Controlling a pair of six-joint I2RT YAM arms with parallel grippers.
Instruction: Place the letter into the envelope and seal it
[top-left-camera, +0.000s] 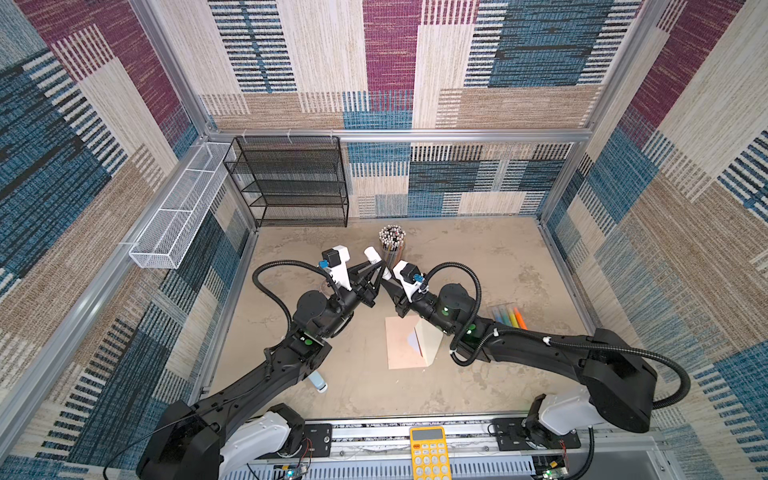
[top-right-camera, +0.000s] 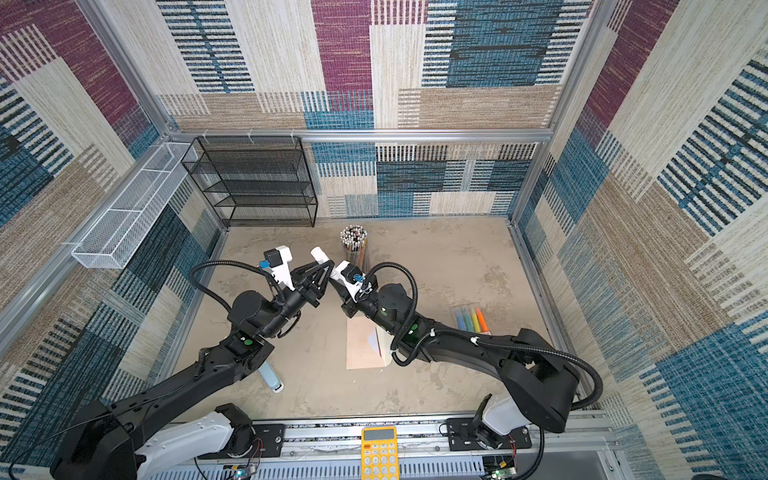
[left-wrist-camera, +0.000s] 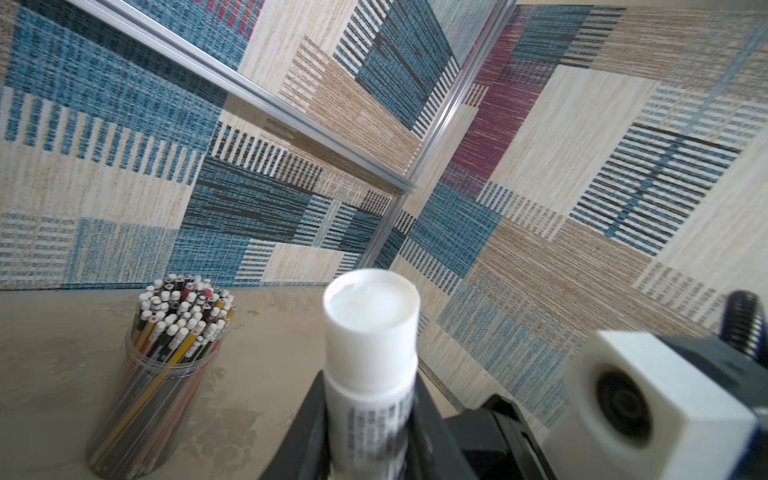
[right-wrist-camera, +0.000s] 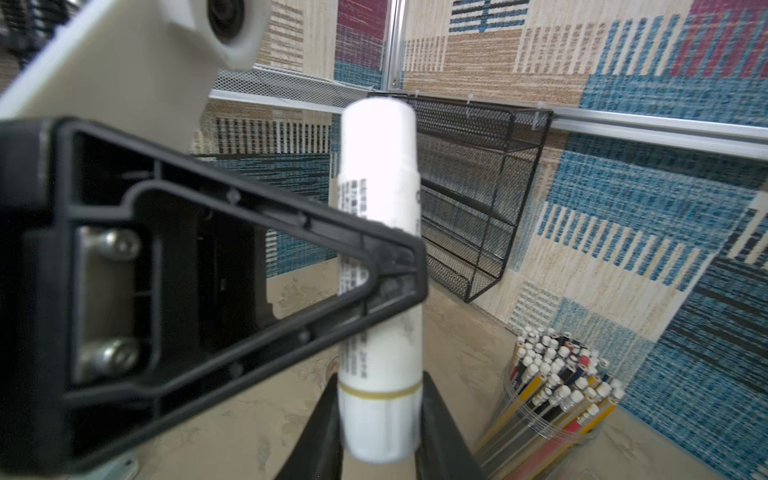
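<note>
Midway through the job, the left tool (left-wrist-camera: 370, 388) and right tool (right-wrist-camera: 378, 401) are both clamped on a white plastic glue stick (top-left-camera: 372, 254). It is held in the air just beside the clear cup of pencils (top-left-camera: 391, 241), the left tool around its body and the right on its gold-banded end. Nearer the robot than that cup, the pale peach paper envelope (top-left-camera: 401, 345) lies on the mottled grey table (top-left-camera: 478, 257), its cream triangular flap (top-left-camera: 430, 340) standing open. No red folded letter shows anywhere, so it is probably already inside; gluing and pressing the flap down remain.
</note>
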